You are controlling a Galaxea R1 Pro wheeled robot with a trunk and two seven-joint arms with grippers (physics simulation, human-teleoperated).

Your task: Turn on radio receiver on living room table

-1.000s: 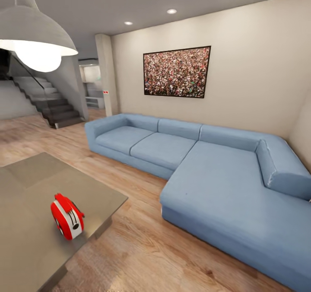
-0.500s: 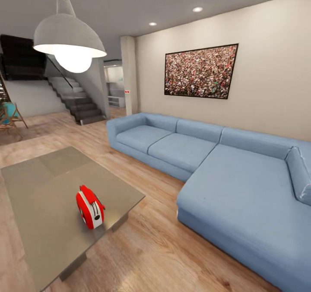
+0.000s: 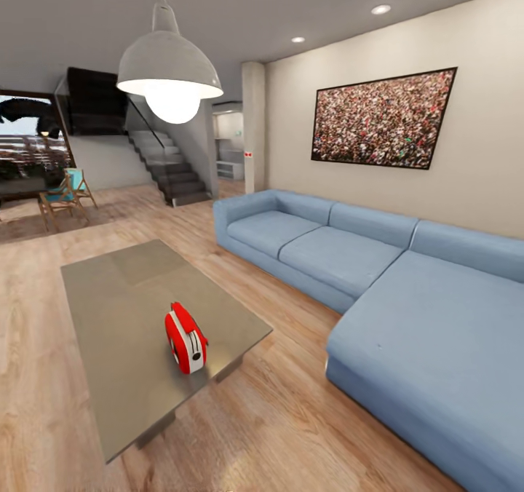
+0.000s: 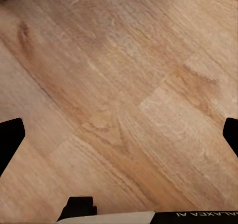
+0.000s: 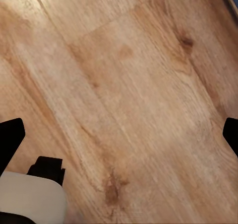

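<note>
The radio receiver (image 3: 185, 338) stands on the counter (image 3: 116, 310), near its front edge. The sofa (image 3: 378, 274) runs along the wall to the counter's right, floor (image 3: 291, 346) between them. A lamp (image 3: 169, 73) hangs above the counter's far end. Stairs (image 3: 171, 168) rise behind, chairs (image 3: 65, 193) far left. A picture (image 3: 382, 119) hangs over the sofa.

Home liv. rm: sofa (image 3: 378, 274), stairs (image 3: 171, 168).
</note>
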